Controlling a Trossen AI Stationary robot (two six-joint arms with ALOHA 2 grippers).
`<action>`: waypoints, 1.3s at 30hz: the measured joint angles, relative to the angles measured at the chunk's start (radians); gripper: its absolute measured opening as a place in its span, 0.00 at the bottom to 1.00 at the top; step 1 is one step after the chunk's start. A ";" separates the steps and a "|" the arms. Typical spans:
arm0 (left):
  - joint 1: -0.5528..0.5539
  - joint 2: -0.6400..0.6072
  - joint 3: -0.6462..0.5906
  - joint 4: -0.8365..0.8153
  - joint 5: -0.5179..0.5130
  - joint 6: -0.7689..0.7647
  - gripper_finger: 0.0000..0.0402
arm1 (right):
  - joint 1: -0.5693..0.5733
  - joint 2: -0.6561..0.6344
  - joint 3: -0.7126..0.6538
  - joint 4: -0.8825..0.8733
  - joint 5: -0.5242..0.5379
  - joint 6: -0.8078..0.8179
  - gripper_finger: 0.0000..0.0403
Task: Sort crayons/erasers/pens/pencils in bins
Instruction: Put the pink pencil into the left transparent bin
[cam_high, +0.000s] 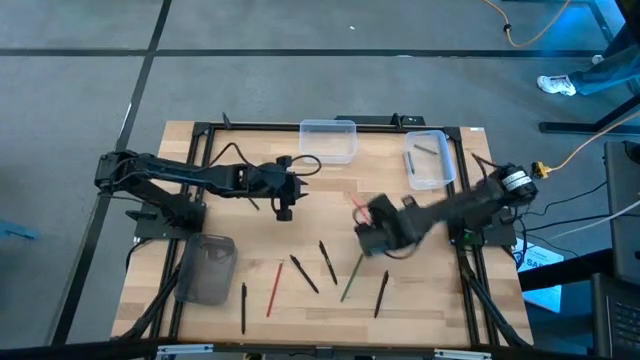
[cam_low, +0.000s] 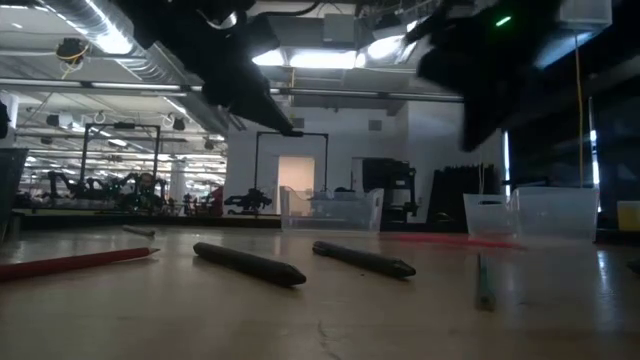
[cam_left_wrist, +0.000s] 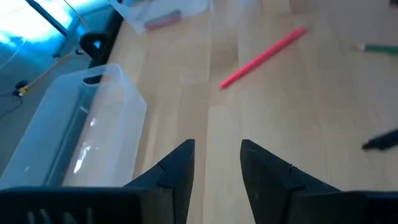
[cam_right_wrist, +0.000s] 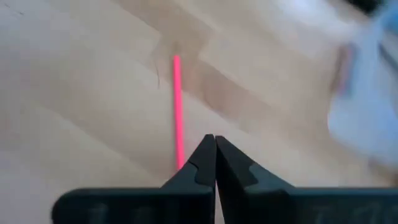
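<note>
A pink pencil (cam_high: 358, 206) lies on the wooden table near its middle; it also shows in the right wrist view (cam_right_wrist: 178, 106) and the left wrist view (cam_left_wrist: 264, 56). My right gripper (cam_high: 365, 222) is shut and hovers above the pencil's near end, its fingers (cam_right_wrist: 214, 149) empty. My left gripper (cam_high: 284, 208) is open and empty over the table's middle left, its fingers (cam_left_wrist: 180, 168) apart. Two clear bins (cam_high: 328, 140) (cam_high: 430, 158) stand at the far edge. The dark grey bin (cam_high: 207, 268) stands at the near left.
Several loose pencils lie toward the near edge: a red one (cam_high: 273, 288), black ones (cam_high: 243, 305) (cam_high: 303, 273) (cam_high: 327, 262) (cam_high: 381, 293) and a green one (cam_high: 352, 277). The far right bin holds a dark item (cam_high: 428, 150). A clear bin (cam_left_wrist: 81, 130) lies close ahead of my left gripper.
</note>
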 joint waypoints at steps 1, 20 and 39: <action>0.000 0.000 -0.003 0.001 0.000 0.006 0.31 | -0.045 0.000 0.000 0.030 -0.017 -0.087 0.01; 0.159 0.000 -0.078 -0.104 -0.149 0.028 0.31 | -0.404 0.153 -0.083 0.664 -0.456 -0.718 0.26; 0.240 0.000 -0.078 -0.055 -0.149 0.000 0.31 | -0.451 0.229 -0.068 0.531 -0.656 -0.673 0.26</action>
